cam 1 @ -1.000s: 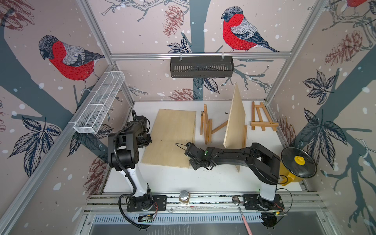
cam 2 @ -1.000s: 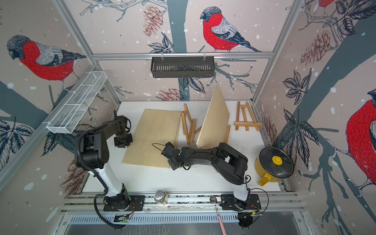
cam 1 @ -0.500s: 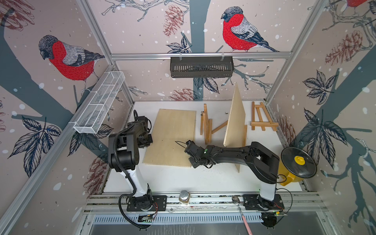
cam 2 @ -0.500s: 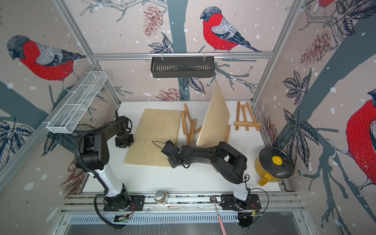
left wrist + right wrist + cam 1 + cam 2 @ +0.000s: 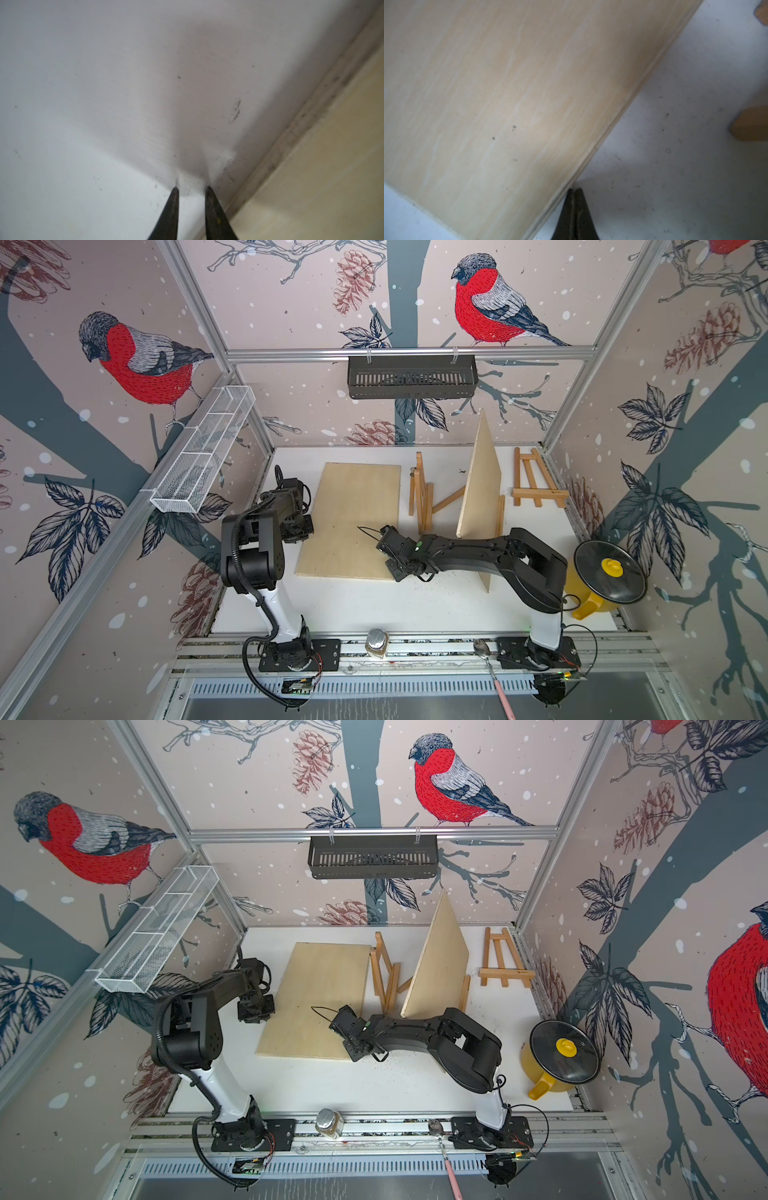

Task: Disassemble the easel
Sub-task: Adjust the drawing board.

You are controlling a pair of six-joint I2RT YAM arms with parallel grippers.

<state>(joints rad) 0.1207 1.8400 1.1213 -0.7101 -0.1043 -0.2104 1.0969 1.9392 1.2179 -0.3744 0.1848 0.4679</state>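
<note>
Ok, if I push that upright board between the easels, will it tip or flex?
The upright board stands near-vertical on a narrow edge, so a sideways nudge would probably topple it. It looks thin yet perfectly flat, so it is likely stiff, light plywood rather than floppy. Its bare, smooth face offers little to pinch; grasping an edge seems safer.

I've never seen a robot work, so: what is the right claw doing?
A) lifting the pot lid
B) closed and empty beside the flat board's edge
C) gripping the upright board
B: the right claw is shut on nothing, at the edge of the flat wooden board.
</note>
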